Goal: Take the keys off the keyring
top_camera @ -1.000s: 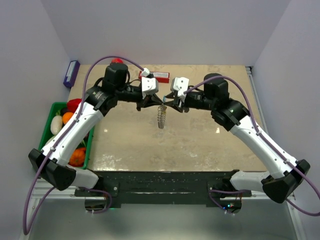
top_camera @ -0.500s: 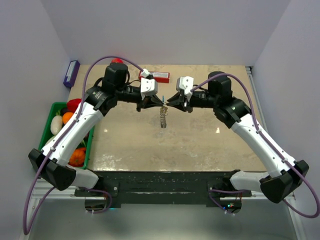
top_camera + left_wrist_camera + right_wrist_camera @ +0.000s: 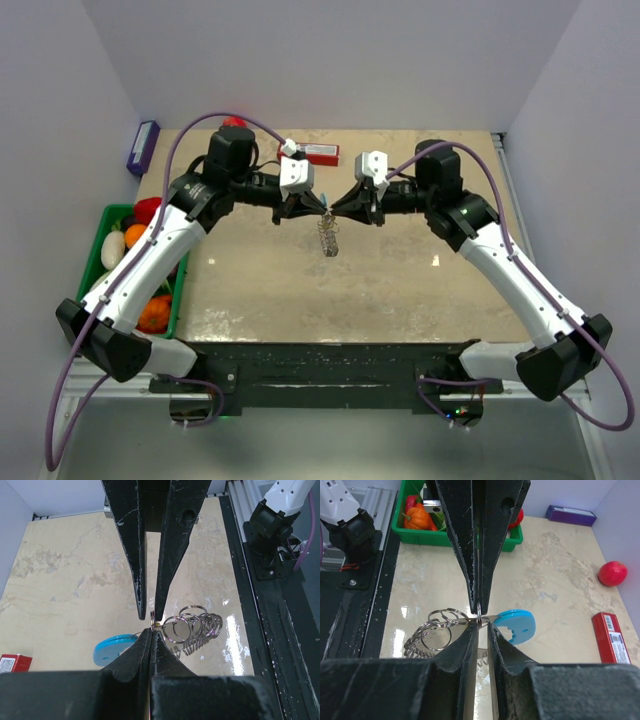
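Observation:
The keyring, a chain of silvery rings, hangs above the table between both grippers. My left gripper is shut, pinching one ring at its tips. The right wrist view shows those fingertips clamped on that ring. My right gripper meets it head-on. Its jaws stand a narrow gap apart around the same ring and a flat metal stem. A light-blue disc sits on that stem, and the rings trail off the other side. The flat stem with its light-blue head is the key.
A red box and a red ball lie at the table's far edge. A purple box rests far left. A green bin of toy fruit stands beside the left arm.
My right gripper has turned and narrowed its jaws onto the ring beside the left gripper's tips. The hanging chain has shifted slightly right. The left gripper has stayed shut.

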`<act>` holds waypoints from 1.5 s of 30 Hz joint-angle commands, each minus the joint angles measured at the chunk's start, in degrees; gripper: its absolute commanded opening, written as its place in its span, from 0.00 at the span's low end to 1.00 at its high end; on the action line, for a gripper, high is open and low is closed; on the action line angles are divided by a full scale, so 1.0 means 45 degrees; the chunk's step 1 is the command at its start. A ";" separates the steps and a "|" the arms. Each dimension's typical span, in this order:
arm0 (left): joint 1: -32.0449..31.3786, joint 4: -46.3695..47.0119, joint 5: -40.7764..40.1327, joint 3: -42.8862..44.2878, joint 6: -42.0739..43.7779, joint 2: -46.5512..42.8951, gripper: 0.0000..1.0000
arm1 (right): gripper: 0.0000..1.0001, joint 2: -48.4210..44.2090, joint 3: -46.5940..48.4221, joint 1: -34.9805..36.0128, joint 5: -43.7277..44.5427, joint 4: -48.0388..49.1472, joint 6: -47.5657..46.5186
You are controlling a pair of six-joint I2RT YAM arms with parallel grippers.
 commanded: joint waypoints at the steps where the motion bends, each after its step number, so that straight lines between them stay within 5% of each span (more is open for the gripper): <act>1: 0.0050 0.0165 0.0144 0.0182 0.0164 -0.0442 0.00 | 0.18 -0.0210 0.0408 -0.0022 -0.0092 0.0273 -0.0003; 31: 0.0030 -0.0186 -0.0637 0.0514 0.0067 0.0105 0.00 | 0.29 0.1627 0.4607 0.1111 0.1821 -0.5253 -0.2836; 45: 0.0030 -0.0069 -0.0794 0.0495 -0.0031 0.0144 0.00 | 0.26 0.1939 0.4882 0.1834 0.2914 -0.5744 -0.2973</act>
